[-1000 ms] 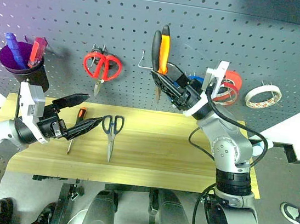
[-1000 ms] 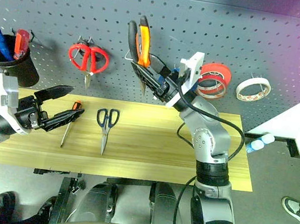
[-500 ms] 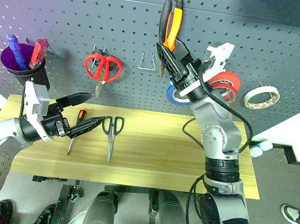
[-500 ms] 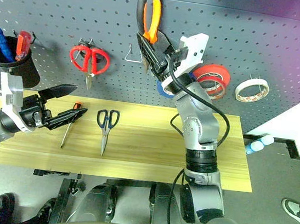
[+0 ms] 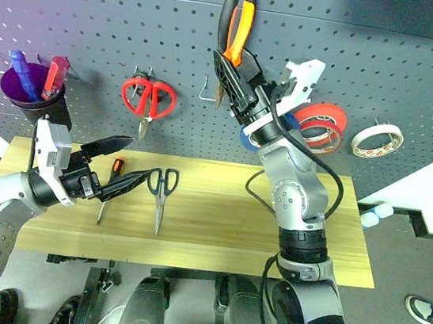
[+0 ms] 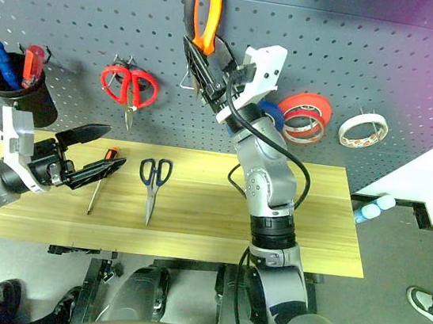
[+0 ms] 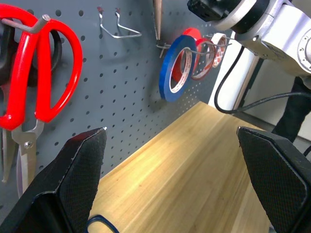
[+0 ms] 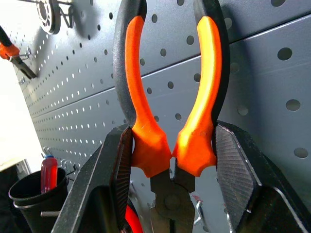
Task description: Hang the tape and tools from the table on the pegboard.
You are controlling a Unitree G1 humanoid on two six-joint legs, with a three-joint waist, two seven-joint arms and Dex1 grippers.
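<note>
My right gripper (image 5: 234, 67) is shut on the orange-and-black pliers (image 5: 237, 21). It holds them handles-up against the dark grey pegboard (image 5: 99, 19), just above a wire hook (image 5: 208, 91). In the right wrist view the pliers (image 8: 141, 97) sit between both fingers. The dark-handled scissors (image 5: 163, 187) and the small screwdriver (image 5: 112, 176) lie on the wooden table (image 5: 225, 219). My left gripper (image 5: 139, 157) hangs open over them with nothing between its fingers. The whitish tape (image 5: 379, 139) hangs on the board at far right.
Red-handled scissors (image 5: 148, 97) hang left of the wire hook. A dark cup (image 5: 30, 89) with blue and red items is mounted at far left. A blue roll (image 5: 247, 138) and red-orange rolls (image 5: 321, 124) hang beside my right arm.
My right gripper has carried the pliers up and to the left along the pegboard and tipped them more upright. The left gripper has stayed in place, open.
</note>
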